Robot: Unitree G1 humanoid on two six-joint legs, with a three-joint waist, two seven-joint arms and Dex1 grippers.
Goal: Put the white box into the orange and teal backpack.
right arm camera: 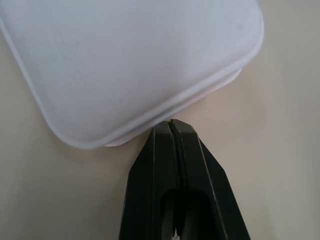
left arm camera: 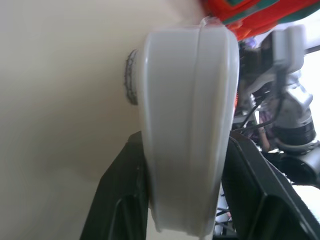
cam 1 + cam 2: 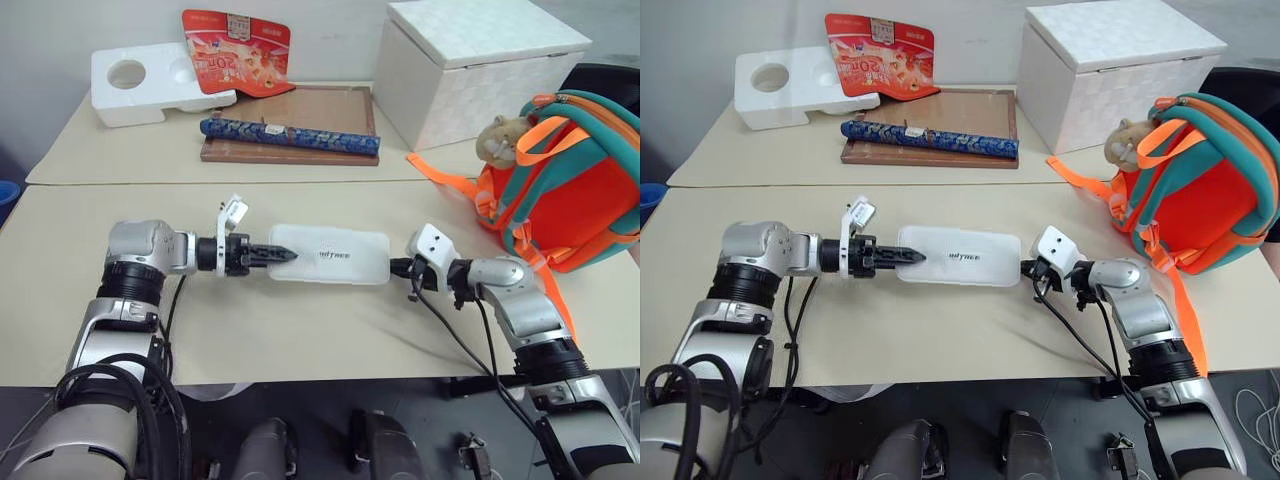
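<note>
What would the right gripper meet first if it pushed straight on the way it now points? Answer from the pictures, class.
The right gripper, fingers shut, points at the near end of the white box. Its tips look already against that edge, so it would meet the box first.

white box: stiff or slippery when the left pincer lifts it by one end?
The white box looks like a rigid moulded shell, so likely stiff. Its smooth rounded edges may slip between the left pincer fingers. Held by one end, it may droop.
</note>
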